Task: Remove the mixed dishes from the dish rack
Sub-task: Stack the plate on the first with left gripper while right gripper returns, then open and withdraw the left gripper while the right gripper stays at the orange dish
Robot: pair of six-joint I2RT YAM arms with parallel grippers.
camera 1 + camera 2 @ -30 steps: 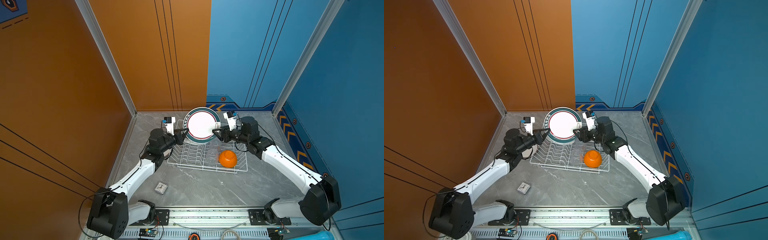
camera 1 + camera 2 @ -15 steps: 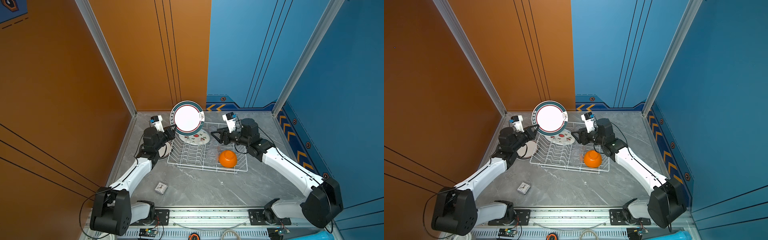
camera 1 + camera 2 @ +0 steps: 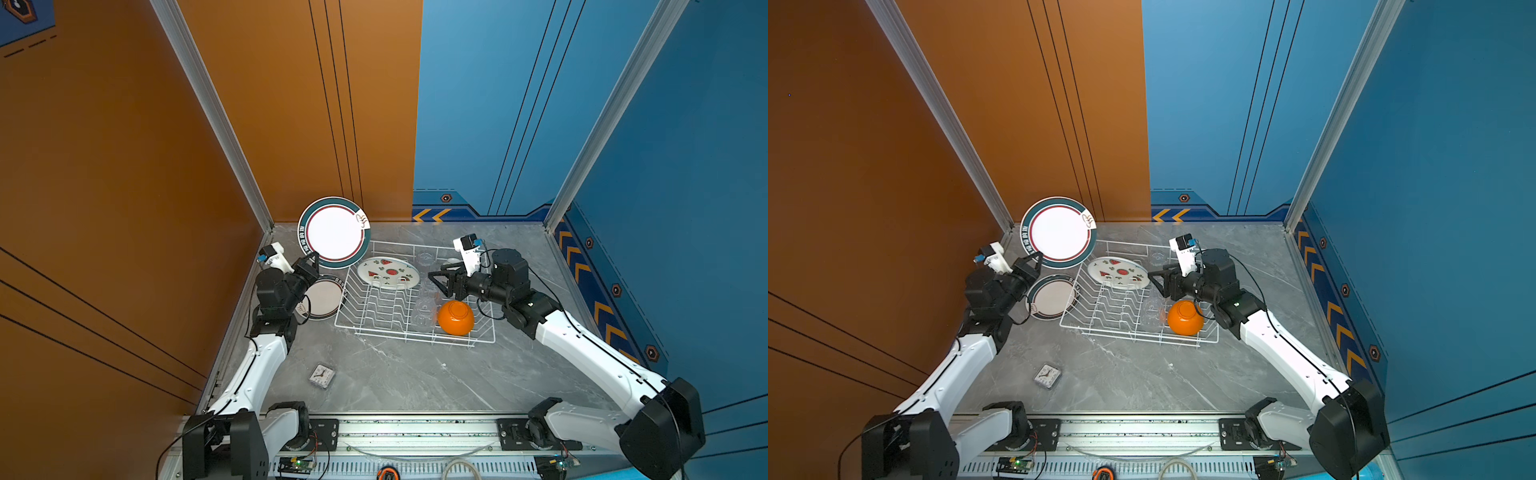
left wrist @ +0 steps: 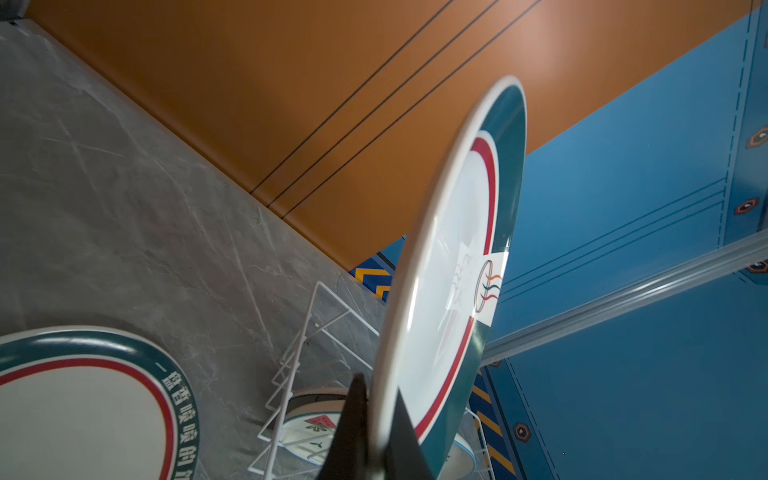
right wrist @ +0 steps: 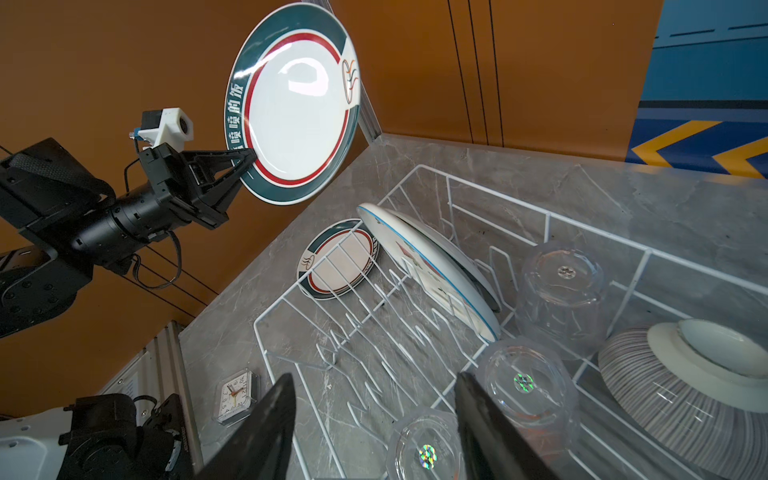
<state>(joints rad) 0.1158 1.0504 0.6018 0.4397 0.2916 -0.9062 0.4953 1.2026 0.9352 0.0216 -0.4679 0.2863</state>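
Two claws: my left claw (image 5: 248, 158) pinches the green-rimmed plate (image 5: 297, 104), my right claw (image 5: 374, 384) gapes above tumblers (image 5: 523, 382) its fingers (image 5: 257, 432) half hide.

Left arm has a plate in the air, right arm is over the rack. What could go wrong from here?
1. The left pincer grips the raised plate only at its rim, on edge; it could slip or swing and drop onto the matching plate lying flat beside the rack.
2. The open right pincer hangs close over the upturned glasses; a careless descent could knock one into the leaning watermelon plate.
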